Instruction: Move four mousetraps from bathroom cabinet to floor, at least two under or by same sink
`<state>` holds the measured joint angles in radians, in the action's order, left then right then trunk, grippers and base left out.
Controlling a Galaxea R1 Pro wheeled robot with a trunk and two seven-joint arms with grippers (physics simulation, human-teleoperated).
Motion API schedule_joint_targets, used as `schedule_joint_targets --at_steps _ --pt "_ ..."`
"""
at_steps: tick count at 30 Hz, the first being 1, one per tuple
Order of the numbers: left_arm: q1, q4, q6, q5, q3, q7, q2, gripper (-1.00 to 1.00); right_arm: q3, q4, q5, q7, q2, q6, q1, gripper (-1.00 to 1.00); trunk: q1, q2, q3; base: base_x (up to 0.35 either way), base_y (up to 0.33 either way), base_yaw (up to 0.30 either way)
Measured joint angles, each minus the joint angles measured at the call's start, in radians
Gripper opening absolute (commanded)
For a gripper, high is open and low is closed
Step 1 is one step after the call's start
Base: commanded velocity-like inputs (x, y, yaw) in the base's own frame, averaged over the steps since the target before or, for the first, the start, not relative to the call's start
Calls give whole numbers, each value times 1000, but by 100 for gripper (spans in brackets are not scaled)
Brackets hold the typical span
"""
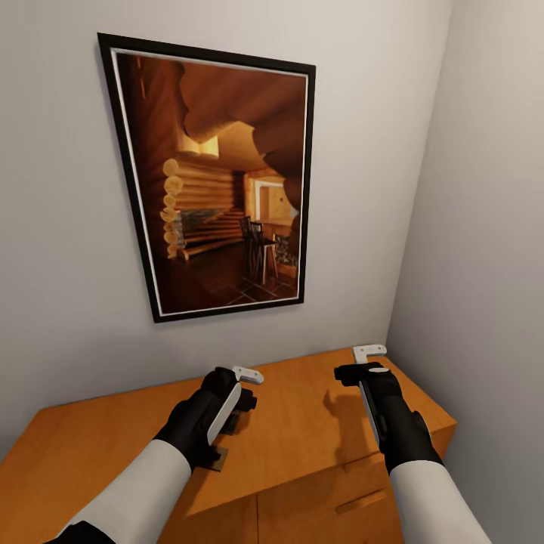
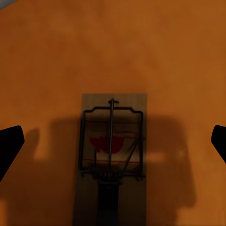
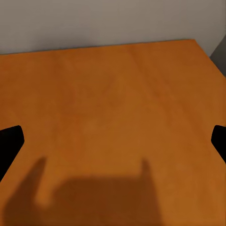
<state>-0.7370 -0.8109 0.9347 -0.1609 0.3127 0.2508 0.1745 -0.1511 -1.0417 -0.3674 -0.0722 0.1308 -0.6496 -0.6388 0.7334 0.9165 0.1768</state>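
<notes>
Mousetrap: one mousetrap (image 2: 111, 155) lies flat on top of the cabinet (image 1: 302, 446), wooden board up, dark spring wire over a red mark.
Left gripper: the left gripper (image 2: 113, 141) hangs right above that mousetrap, fingers spread wide to either side, nothing held.
Right gripper: the right gripper (image 3: 113, 141) is over a bare stretch of the cabinet top, further toward the corner wall, fingers also wide apart and empty.
Cabinet surroundings: a framed picture (image 1: 215, 181) of a log interior hangs on the wall above the cabinet.
Progress: I'd judge it early; this trap is not yet lifted, and I see none on any floor.
Writing: no brand, label or lettering readable anywhere.
</notes>
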Motion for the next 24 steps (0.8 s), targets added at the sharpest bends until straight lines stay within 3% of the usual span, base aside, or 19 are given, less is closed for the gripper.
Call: schedule_joint_targets --at_steps 11,24 --pt "0 0 1 1 -1 0 0 100 0 0 0 0 0 0 0 100 42 77 35 0 0 0" --pt "0 0 2 1 0 0 0 100 0 0 0 0 0 0 0 100 42 77 35 0 0 0"
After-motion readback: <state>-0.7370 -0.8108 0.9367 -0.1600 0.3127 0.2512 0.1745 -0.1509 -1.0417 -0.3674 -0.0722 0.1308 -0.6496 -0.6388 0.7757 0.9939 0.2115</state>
